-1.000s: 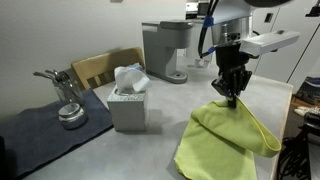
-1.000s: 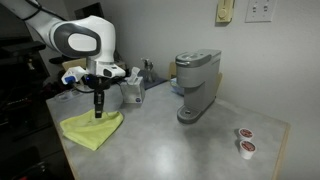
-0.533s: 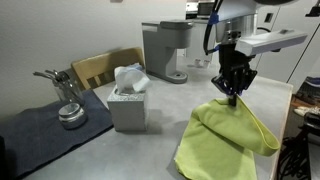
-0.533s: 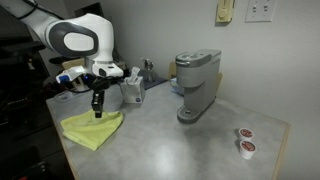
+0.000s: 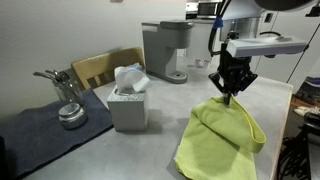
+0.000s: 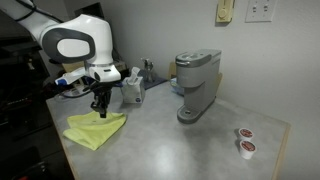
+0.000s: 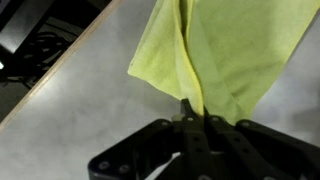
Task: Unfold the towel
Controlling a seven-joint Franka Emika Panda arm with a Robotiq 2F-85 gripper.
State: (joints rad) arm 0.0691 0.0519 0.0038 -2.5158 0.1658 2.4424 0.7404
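A yellow-green towel (image 5: 220, 140) lies folded on the grey table, also seen in an exterior view (image 6: 95, 128) and in the wrist view (image 7: 230, 50). My gripper (image 5: 230, 93) is shut on one edge of the towel and holds that edge lifted above the table. It also shows in an exterior view (image 6: 100, 108). In the wrist view the shut fingers (image 7: 193, 108) pinch a fold of the cloth, and the rest hangs down onto the table.
A grey tissue box (image 5: 127, 103) stands left of the towel. A coffee machine (image 5: 166, 50) stands at the back, also seen in an exterior view (image 6: 196, 85). Metal utensils stand in a holder on a dark mat. Two small pods (image 6: 243, 141) sit far off. The table edge (image 7: 50, 75) is close.
My gripper has shifted a little toward the tissue box, pulling the held towel edge with it. The towel's lifted part is about as tall as before.
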